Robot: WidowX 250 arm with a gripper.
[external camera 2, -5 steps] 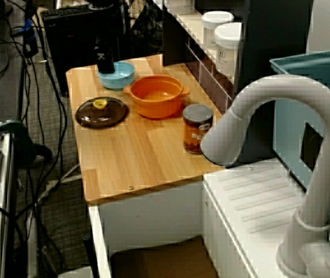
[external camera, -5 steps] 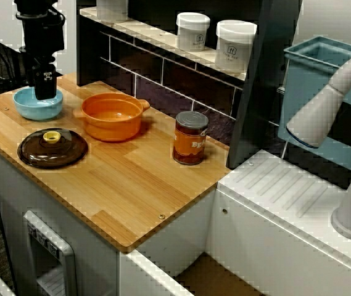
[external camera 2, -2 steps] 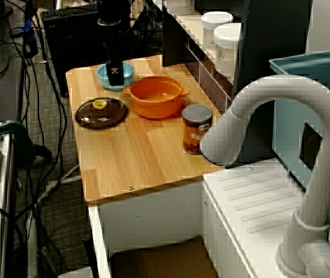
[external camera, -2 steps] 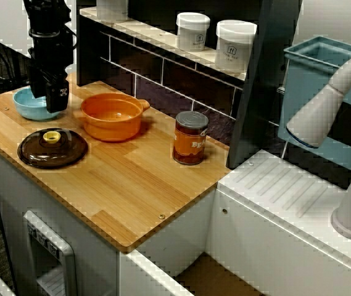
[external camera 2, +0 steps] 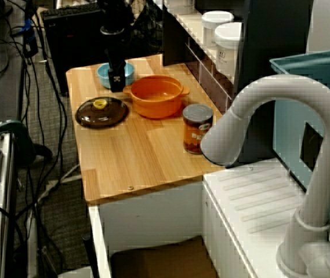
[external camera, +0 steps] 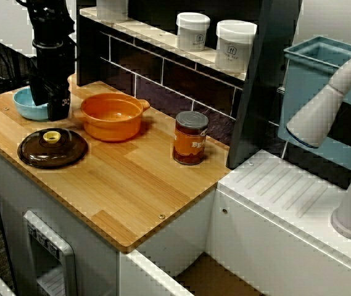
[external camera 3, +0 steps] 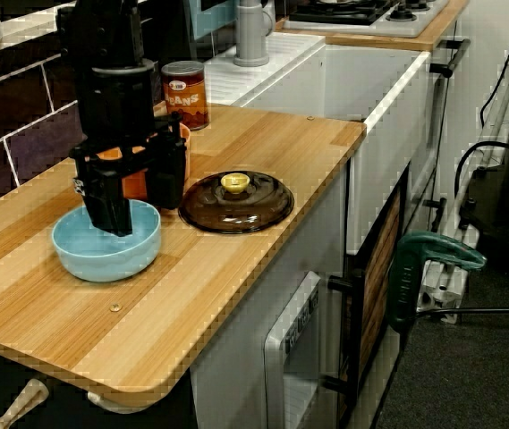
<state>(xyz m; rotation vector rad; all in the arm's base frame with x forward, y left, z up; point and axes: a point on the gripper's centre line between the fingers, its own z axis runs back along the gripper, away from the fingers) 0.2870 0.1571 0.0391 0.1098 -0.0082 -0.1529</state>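
Your pincer stands open astride the rim of the bowl, so a sideways drift could tip it or knock the pot.

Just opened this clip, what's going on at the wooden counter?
A black robot arm reaches down at the light blue bowl at one end of the wooden counter. Its jaws stand open, one apparently inside the bowl, the other outside its rim, beside the orange two-handled pot. The dark brown glass lid with a yellow knob lies flat nearby, and a tin can stands upright farther along.
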